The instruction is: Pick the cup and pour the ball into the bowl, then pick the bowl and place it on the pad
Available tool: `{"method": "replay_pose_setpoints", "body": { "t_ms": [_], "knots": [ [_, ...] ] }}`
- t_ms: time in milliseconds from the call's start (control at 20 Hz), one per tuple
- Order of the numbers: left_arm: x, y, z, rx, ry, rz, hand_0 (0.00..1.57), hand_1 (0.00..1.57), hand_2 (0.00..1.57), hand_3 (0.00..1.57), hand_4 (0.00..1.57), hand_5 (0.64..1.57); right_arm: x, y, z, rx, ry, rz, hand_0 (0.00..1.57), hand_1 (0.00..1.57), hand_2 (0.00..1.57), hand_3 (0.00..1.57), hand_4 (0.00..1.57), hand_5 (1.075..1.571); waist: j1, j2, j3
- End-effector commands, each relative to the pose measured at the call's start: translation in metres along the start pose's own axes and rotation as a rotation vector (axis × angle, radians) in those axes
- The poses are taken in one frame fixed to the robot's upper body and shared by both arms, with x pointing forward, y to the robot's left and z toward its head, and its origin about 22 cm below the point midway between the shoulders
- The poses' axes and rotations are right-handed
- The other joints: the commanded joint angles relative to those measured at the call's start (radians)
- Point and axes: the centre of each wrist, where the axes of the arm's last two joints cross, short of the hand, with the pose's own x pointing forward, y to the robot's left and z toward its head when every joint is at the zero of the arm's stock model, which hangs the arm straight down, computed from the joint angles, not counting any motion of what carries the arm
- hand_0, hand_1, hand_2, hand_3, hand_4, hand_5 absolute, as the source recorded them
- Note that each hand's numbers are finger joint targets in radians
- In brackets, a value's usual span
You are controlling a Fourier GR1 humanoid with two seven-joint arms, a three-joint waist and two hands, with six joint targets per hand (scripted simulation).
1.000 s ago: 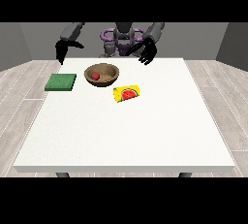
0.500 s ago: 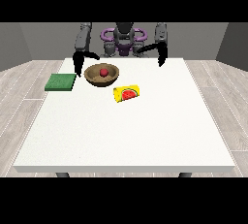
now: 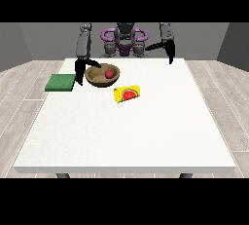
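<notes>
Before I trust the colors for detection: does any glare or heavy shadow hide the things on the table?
Front view: light is even, with no glare on the white table; the bowl shades only its own inside, the red ball stays clear; cup and green pad read cleanly.

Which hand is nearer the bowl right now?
The robot's right hand, at the view's left, is nearer, right beside the bowl's rim. The other hand, at the view's right, hangs far off past the opposite side.
</notes>
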Motion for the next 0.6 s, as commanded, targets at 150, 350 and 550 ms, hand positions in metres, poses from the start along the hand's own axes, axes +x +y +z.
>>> {"method": "replay_pose_setpoints", "body": {
  "t_ms": [150,350,550],
  "knots": [
    [-0.004,0.027,0.005,0.022,-0.012,-0.004,0.00,0.00,0.00,0.00,0.00,1.566,-0.019,0.008,0.001,0.027,0.023,0.006,0.00,0.00,0.00,0.00,0.10,1.563,-0.020,0.012,-0.0001],
    [0.019,0.026,-0.001,-0.035,-0.049,0.000,0.00,0.00,0.00,0.00,0.00,1.566,-0.030,0.023,0.002,-0.031,0.035,-0.025,0.00,0.00,0.00,0.00,0.14,1.565,0.044,0.023,0.0004],
    [0.032,0.015,-0.009,-0.025,-0.089,0.012,0.00,0.00,0.00,0.00,0.08,1.571,-0.063,-0.008,0.045,-0.214,0.267,0.108,1.45,1.45,1.57,0.00,0.47,1.512,0.053,0.059,0.0004]
  ]
}}
